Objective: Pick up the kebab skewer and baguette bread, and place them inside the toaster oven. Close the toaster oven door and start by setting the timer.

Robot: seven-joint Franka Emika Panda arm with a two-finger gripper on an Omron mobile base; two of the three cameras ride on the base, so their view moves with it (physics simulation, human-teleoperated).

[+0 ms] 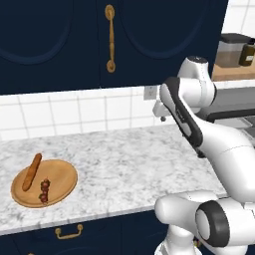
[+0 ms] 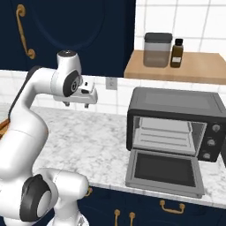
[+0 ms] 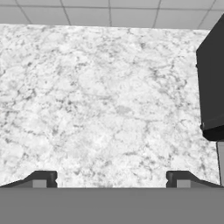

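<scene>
Left base view gives us the round wooden plate (image 1: 44, 183) at the left end of the grey marble counter (image 1: 124, 164). On it we see the baguette bread (image 1: 32, 172) lying slanted across the left half of the plate, and the kebab skewer (image 1: 44, 191) just to its right, near the plate's front rim; the two are close together but apart. Our white arm rises at the right of this view, well apart from the plate. In the right base view we find the end effector (image 2: 80, 104) held above bare counter, to the left of the toaster oven (image 2: 176, 119). The toaster oven stands on the counter at the right, with the toaster oven door (image 2: 164, 172) folded down flat toward the counter's front edge and the cavity exposed. Three knobs (image 2: 211, 141) run down the right side of its front. Above it, a wooden shelf (image 2: 176, 66) carries a grey lidded canister (image 2: 157, 49) and a small dark bottle (image 2: 176, 53) side by side. In the hand view our two fingertips (image 3: 43, 178) stand spread wide with nothing between them, marble counter below and a dark corner of the toaster oven at the right edge.
</scene>
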